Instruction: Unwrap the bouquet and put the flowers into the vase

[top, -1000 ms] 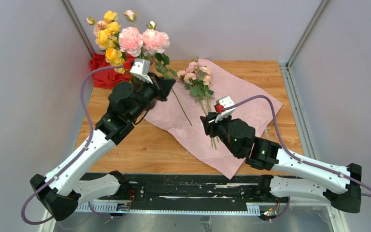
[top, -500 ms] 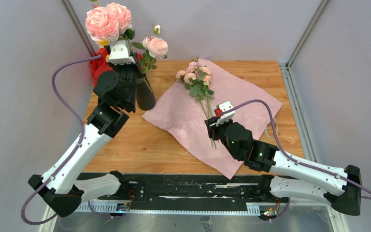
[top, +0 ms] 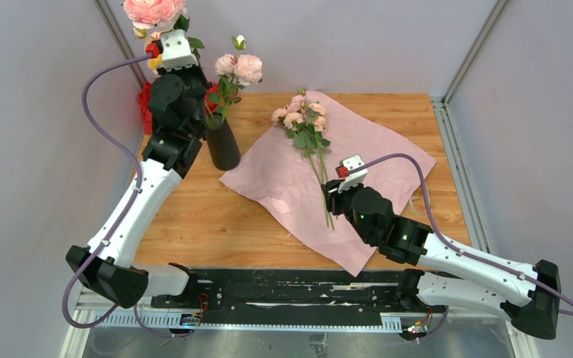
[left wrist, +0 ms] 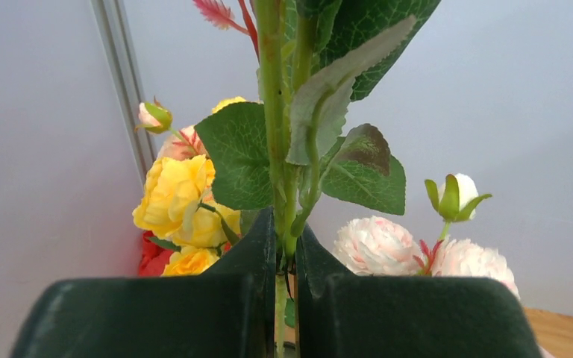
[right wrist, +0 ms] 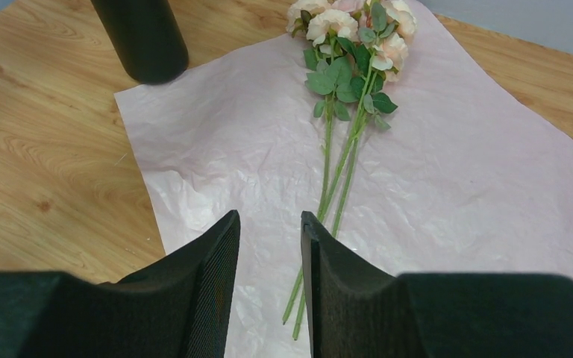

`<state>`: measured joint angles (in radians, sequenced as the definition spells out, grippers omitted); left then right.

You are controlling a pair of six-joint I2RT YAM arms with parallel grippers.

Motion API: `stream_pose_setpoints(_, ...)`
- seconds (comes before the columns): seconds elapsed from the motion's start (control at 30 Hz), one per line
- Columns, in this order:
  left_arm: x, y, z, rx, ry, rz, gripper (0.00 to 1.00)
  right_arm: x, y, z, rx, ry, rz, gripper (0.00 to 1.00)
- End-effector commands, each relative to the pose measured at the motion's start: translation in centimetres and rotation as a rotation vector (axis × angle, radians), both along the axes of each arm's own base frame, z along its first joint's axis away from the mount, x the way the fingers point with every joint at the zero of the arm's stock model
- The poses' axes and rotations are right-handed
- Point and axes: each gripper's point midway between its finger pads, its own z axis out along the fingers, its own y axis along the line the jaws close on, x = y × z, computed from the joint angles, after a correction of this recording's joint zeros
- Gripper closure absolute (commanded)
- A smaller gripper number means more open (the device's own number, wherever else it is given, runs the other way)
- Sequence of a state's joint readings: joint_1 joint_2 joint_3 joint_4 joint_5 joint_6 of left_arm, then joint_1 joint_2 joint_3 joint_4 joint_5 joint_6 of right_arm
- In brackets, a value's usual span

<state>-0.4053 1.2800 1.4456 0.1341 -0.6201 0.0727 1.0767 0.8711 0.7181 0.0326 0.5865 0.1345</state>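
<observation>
The bouquet is unwrapped: its pale pink paper (top: 358,149) lies flat on the table, and the flowers (top: 302,119) rest on it with thin green stems (right wrist: 336,179) pointing toward me. The black vase (top: 223,148) stands left of the paper and holds a stem of pink roses (top: 240,67). My left gripper (top: 198,95) is raised beside the vase mouth, shut on a tall green rose stem (left wrist: 272,134). That stem's large pink bloom (top: 153,10) is high at the back. My right gripper (right wrist: 270,218) hovers open over the paper, above the stem ends.
Yellow roses (left wrist: 175,194) and a bright red cloth (top: 146,104) sit in the back left corner behind my left arm. Grey walls enclose the table on three sides. The vase (right wrist: 140,37) stands on bare wood (top: 216,216) left of the paper.
My left arm swung the tall stem upright and back toward the left corner, above the vase. My right gripper shifted slightly right over the stem ends and narrowed a little.
</observation>
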Motion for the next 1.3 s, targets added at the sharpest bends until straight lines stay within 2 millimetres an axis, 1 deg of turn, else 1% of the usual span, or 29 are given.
stream_pose_setpoints(0.0, 0.3, 0.1, 2.3, -0.016, -0.069, -0.013, 1.0, 0.1, -0.3, -0.9, -0.007, 0.02, -0.006, 0.61)
stream_pose_setpoints(0.1, 0.9, 0.2, 2.0, -0.012, -0.061, -0.008, 1.0, 0.2, -0.2, -1.2, -0.011, 0.026, -0.007, 0.61)
stream_pose_setpoints(0.2, 1.4, 0.3, 0.7, -0.008, -0.031, 0.005, 1.0, 0.2, -0.1, -1.5, -0.016, 0.032, -0.006, 0.61)
stream_pose_setpoints(0.27, 1.7, 0.4, -0.6, -0.018, -0.011, 0.014, 1.0, 0.2, -0.1, -1.5, -0.016, 0.034, -0.005, 0.61)
stream_pose_setpoints(0.43, 3.6, 0.5, -6.4, -0.018, 0.093, 0.048, 1.0, 0.3, 0.0, -1.8, -0.018, 0.039, -0.001, 0.61)
stream_pose_setpoints(0.53, 4.8, 0.4, -9.5, -0.01, 0.16, 0.062, 0.99, 0.3, 0.1, -2.1, -0.027, 0.044, 0.003, 0.61)
stream_pose_setpoints(0.57, 5.1, 0.3, -10.4, -0.021, 0.182, 0.071, 0.88, 0.3, 0.0, -2.2, -0.029, 0.045, 0.001, 0.61)
stream_pose_setpoints(0.6, 5.3, 0.4, -11.4, -0.022, 0.213, 0.082, 0.65, 0.3, 0.1, -2.3, -0.028, 0.046, 0.003, 0.61)
stream_pose_setpoints(0.63, 5.5, 0.3, -12.0, -0.027, 0.232, 0.085, 0.4, 0.3, 0.1, -2.3, -0.03, 0.047, 0.004, 0.61)
stream_pose_setpoints(0.67, 5.7, 0.2, -12.5, -0.028, 0.246, 0.083, 0.21, 0.3, 0.1, -2.4, -0.03, 0.049, 0.005, 0.61)
stream_pose_setpoints(0.7, 5.7, 0.1, -12.8, -0.036, 0.253, 0.076, 0.11, 0.3, 0.1, -2.5, -0.03, 0.05, 0.005, 0.61)
stream_pose_setpoints(0.73, 5.6, 0.1, -13.0, -0.045, 0.254, 0.074, 0.04, 0.3, 0.2, -2.5, -0.029, 0.051, 0.006, 0.61)
stream_pose_setpoints(0.77, 5.3, 0.2, -13.1, -0.054, 0.253, 0.076, 0.01, 0.3, 0.2, -2.7, -0.03, 0.053, 0.006, 0.62)
stream_pose_setpoints(0.8, 5.0, 0.3, -12.9, -0.064, 0.246, 0.081, 0.0, 0.4, 0.2, -2.7, -0.03, 0.053, 0.006, 0.62)
stream_pose_setpoints(0.93, 3.1, 1.2, -11.8, -0.09, 0.219, 0.093, 0.0, 0.7, 0.3, -3.1, -0.036, 0.061, 0.001, 0.62)
stream_pose_setpoints(0.97, 2.8, 1.2, -11.8, -0.091, 0.222, 0.087, 0.0, 0.8, 0.4, -3.2, -0.039, 0.066, -0.002, 0.62)
stream_pose_setpoints(1.03, 1.6, 1.6, -11.2, -0.105, 0.218, 0.087, 0.0, 1.3, 0.5, -3.5, -0.033, 0.08, -0.008, 0.62)
stream_pose_setpoints(1.07, 1.2, 1.8, -11.4, -0.11, 0.231, 0.088, 0.0, 1.5, 0.6, -3.6, -0.027, 0.085, -0.011, 0.62)
stream_pose_setpoints(1.1, 0.6, 2.0, -11.2, -0.116, 0.233, 0.086, 0.0, 1.8, 0.7, -3.7, -0.022, 0.092, -0.015, 0.62)
stream_pose_setpoints(1.17, -0.2, 1.8, -12.0, -0.116, 0.27, 0.06, 0.0, 2.6, 1.0, -4.0, -0.012, 0.106, -0.019, 0.63)
stream_pose_setpoints(1.23, -0.7, 1.0, -13.0, -0.102, 0.31, 0.004, 0.0, 3.5, 1.1, -4.3, -0.008, 0.118, -0.027, 0.63)
stream_pose_setpoints(1.27, -0.9, 0.8, -14.1, -0.096, 0.351, -0.009, 0.0, 4.0, 1.1, -4.4, -0.011, 0.125, -0.036, 0.63)
